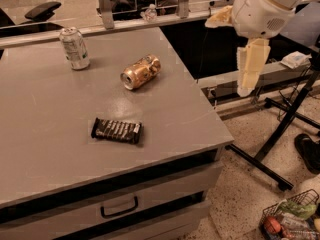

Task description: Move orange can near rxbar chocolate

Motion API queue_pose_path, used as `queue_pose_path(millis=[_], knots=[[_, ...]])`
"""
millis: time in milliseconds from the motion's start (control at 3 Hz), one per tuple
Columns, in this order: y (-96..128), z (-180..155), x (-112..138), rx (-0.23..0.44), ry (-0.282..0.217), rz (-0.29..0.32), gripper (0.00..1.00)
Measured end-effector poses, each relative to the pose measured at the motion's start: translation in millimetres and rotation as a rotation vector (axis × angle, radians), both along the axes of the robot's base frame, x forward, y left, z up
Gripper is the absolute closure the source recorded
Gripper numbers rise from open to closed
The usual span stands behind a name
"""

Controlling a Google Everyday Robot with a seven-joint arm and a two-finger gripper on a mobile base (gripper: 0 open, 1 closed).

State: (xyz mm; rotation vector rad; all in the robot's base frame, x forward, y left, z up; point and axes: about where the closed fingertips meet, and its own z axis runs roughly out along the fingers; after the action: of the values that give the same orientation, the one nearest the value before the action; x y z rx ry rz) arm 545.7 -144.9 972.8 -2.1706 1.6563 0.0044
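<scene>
The orange can (140, 71) lies on its side on the grey table (45, 129), toward the back right, its open end facing the front left. The rxbar chocolate (117, 130), a dark wrapper with white lettering, lies flat nearer the front, about a can's length from the can. My gripper (248, 66) hangs from the cream arm off the table's right edge, above the floor, well to the right of the can and holding nothing.
A white-and-green can (75, 47) stands upright at the table's back left. A drawer with a handle (119, 207) is under the tabletop. A black stand's legs (272, 149) cross the floor on the right. A wire basket (290, 219) sits at the bottom right.
</scene>
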Motion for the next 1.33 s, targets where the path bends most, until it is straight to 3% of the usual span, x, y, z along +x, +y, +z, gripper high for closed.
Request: queue_pose_path(millis=[333, 667, 1333], knots=[[28.6, -13.4, 11.9, 0.042, -0.056, 0.116, 0.0], [76.6, -20.4, 47.7, 0.136, -0.205, 0.197, 0.0], [87.3, -28.0, 73.2, 0.145, -0.205, 0.217, 0.0]])
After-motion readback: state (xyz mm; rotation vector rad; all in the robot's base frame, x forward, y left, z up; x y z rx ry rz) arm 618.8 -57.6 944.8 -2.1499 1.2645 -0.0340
